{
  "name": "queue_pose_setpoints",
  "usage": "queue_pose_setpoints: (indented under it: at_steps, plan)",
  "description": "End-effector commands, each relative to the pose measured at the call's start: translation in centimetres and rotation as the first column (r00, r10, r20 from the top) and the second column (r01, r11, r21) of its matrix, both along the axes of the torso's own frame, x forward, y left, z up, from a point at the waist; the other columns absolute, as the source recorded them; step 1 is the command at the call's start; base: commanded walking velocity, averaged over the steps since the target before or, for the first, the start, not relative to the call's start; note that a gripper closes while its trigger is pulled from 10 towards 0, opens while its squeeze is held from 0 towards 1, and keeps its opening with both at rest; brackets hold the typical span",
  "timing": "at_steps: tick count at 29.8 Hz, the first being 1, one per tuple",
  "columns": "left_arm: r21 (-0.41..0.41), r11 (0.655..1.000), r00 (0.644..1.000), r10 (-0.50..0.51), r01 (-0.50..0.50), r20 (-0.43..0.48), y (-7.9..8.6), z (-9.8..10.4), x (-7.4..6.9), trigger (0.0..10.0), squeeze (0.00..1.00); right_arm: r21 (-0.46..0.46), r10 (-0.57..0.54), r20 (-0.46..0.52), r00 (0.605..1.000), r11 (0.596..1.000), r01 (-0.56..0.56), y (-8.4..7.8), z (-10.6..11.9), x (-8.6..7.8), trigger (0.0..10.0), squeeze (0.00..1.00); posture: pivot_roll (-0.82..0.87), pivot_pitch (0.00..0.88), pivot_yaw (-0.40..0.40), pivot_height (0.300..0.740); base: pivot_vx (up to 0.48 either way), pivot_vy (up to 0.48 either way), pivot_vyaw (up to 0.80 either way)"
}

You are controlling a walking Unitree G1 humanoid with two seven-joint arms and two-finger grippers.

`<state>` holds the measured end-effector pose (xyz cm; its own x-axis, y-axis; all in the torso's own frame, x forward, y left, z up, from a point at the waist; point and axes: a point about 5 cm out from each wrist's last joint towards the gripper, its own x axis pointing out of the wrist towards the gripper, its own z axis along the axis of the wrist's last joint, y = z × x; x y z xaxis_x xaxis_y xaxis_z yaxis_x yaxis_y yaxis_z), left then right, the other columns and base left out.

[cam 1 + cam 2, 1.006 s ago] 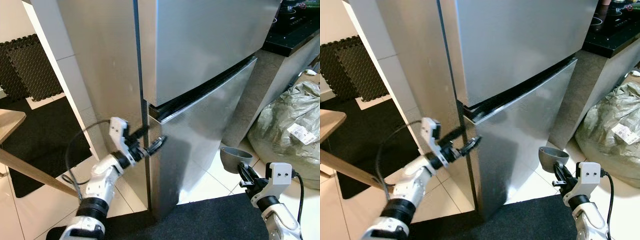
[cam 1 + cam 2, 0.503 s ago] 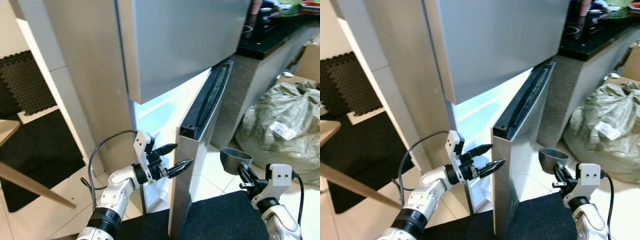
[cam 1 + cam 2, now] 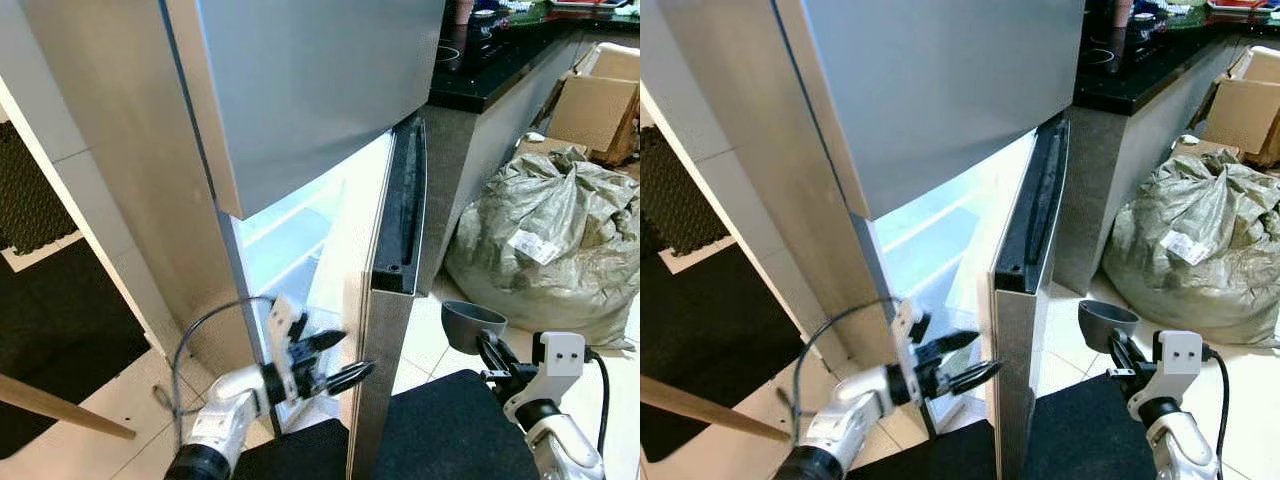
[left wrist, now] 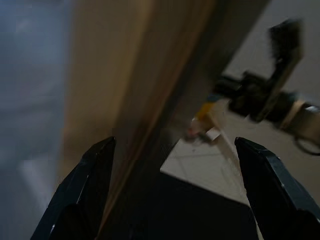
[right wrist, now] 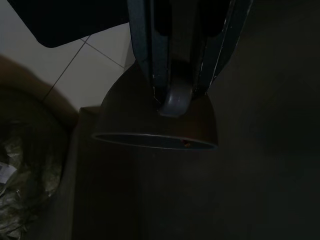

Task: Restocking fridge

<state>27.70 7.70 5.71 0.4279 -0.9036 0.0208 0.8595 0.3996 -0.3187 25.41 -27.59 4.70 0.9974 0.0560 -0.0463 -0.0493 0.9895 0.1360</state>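
Door-opening is under way: left hand (image 3: 335, 360), fingers apart, hooks the fridge door (image 3: 385, 330); right hand (image 3: 487, 345), clamped on a grey bowl (image 3: 470, 322), should load it next.

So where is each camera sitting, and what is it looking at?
Left eye view: on the head, looking down at the fridge with its lower door open; both arms show.
Right eye view: beside it, same scene.
Left wrist view: on the left arm, looking along the open left hand at the door's edge.
Right wrist view: on the right arm; the right hand grips a grey cup.
The eyes share the cup with the right wrist.
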Motion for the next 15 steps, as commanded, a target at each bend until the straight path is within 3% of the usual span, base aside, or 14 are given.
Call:
queue_pose_setpoints:
  at_steps: [1,15]
  plan:
    - [0.051,0.998,0.999,0.037,-0.035,-0.03,1.3,-1.1,-0.3,10.0,0.0,0.007,0.01,0.007,1.0,1.0,-0.01,0.3,0.1,0.1,10.0,0.0,-0.15,0.067,0.05,0.74,0.0,0.0,0.0]
    - [0.222,0.962,0.954,0.206,-0.157,-0.216,4.4,-6.3,-2.6,10.0,0.0,0.007,0.002,0.005,1.0,1.0,-0.002,0.2,0.0,0.1,10.0,0.0,-0.16,0.061,0.053,0.74,0.0,0.0,0.0]
